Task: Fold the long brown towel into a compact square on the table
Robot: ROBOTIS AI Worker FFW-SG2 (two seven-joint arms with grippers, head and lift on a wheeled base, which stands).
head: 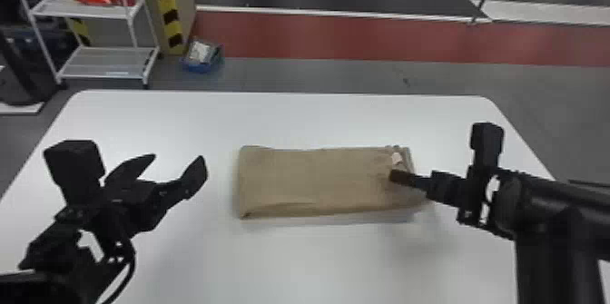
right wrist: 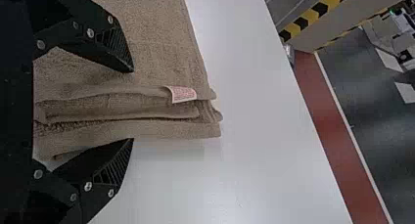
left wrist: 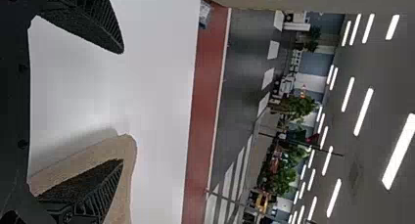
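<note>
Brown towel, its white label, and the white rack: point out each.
Brown towel point(head: 313, 180): head view, middle of top layer.
White label point(right wrist: 183, 94): right wrist view, printed face.
White rack point(head: 104, 61): head view, lower shelf.

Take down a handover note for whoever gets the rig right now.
Left gripper: open, nothing held, left of the towel.
Right gripper: open, fingers either side of the layered edge at the towel's right end, near the label.
Towel: flat on the table.
Done: folded in layers into an oblong.
Left: make it square, probably by folding the right end over.
</note>
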